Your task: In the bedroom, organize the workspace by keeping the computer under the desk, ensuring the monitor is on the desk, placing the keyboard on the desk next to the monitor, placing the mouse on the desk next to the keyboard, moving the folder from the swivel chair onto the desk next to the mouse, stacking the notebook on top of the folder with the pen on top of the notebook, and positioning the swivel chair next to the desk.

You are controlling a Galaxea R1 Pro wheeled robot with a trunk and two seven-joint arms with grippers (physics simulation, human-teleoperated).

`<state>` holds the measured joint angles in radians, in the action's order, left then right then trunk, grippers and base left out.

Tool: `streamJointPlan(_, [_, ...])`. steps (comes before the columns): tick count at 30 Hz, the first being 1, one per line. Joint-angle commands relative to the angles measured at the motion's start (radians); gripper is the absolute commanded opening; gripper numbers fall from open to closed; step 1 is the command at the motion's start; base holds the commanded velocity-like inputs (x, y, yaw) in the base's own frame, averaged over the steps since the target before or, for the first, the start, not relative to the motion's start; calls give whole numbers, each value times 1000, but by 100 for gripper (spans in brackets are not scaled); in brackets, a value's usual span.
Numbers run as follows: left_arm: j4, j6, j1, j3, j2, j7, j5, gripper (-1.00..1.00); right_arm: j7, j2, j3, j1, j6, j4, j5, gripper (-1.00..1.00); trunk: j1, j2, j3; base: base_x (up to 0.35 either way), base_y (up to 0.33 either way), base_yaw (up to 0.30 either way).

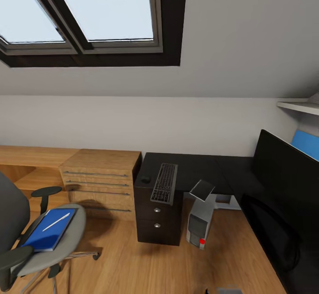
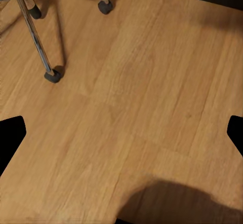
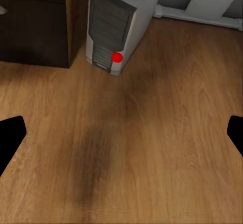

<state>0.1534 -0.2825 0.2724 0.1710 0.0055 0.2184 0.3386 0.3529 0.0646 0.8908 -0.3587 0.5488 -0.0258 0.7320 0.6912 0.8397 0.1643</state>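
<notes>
Keyboard [image 1: 164, 183] overhangs desk [image 1: 199, 165] edge — slightly.

swivel chair [image 1: 26, 232] and monitor [image 1: 288, 174] edge-cropped

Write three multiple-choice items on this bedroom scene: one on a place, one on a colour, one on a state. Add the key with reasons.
1. Where does the flat bright blue folder lie?
A. on the grey padded swivel chair
B. on the black-topped desk
C. on the floor

2. What colour is the light on the silver-grey computer tower?
A. green
B. red
C. blue

3. How does the flat black keyboard lie?
A. propped against the wide black monitor
B. hanging off the desk edge
C. flat on the desk

Key: 1 A, it rests on the chair seat with a slim white pen on it; 2 B, a red dot shows on the front panel; 3 C, it lies flat beside the small black mouse.
</notes>
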Motion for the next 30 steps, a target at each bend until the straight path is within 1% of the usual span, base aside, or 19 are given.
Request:
streamJointPlan(1, [0,-3,1,9,0,5,8,100,7,-1,3,-1,6,-16,6,100,0,1,2,-1,-7,0])
streamJointPlan(5, [0,-3,1,9,1,5,8,100,10,-11,-1,-3,45,-101,7,100,0,1,2,-1,-3,0])
streamJointPlan(8, [0,-3,1,9,1,5,8,100,6,-12,4,-3,51,-111,5,100,0,1,2,0,0,0])
streamJointPlan(12, [0,-4,1,9,1,9,8,100,1,-11,9,-3,49,-83,3,100,0,1,2,0,0,0])
streamJointPlan(15, [0,-4,1,9,0,10,8,100,-6,-15,9,-3,47,-71,3,100,0,1,2,0,0,0])
streamJointPlan(24, [0,-4,1,9,-2,10,8,100,-68,-16,10,-2,51,-32,5,100,0,1,2,-5,0,0])
streamJointPlan(27, [0,-4,1,9,-1,10,8,100,-83,-13,10,-3,56,-28,6,100,0,1,2,-216,19,0])
streamJointPlan(30, [0,-4,1,10,-2,10,7,100,-84,-13,10,-3,57,-28,6,100,0,1,2,-304,10,0])
